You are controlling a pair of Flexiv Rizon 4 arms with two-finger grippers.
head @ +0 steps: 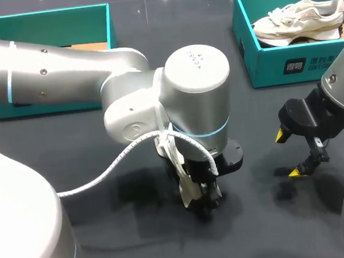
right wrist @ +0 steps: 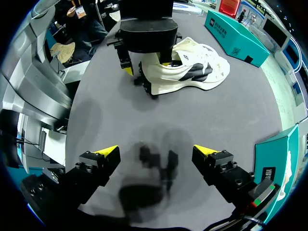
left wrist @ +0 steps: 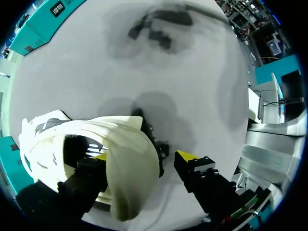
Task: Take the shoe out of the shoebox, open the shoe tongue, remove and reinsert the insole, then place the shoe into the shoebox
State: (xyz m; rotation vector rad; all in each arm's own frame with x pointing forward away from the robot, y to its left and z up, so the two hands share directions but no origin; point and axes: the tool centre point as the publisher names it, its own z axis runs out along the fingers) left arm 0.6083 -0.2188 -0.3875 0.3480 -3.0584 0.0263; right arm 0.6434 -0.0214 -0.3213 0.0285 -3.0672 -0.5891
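The shoe [right wrist: 195, 72] lies on the grey tabletop [right wrist: 202, 120], outside the teal shoebox [head: 46, 14], beneath the left claw [left wrist: 143, 156].

Left claw: spread, with one finger inside the shoe opening and the other outside the heel, apparently clear of it. Nothing is clamped.

Right claw [right wrist: 156, 153]: wide open, empty, well apart from the shoe.

Handling (estimated): the shoe is light. The cream fabric upper is soft and collapses under pressure, while the dark sole is stiffer. Grip at the heel collar or the sole edge, not the loose upper.
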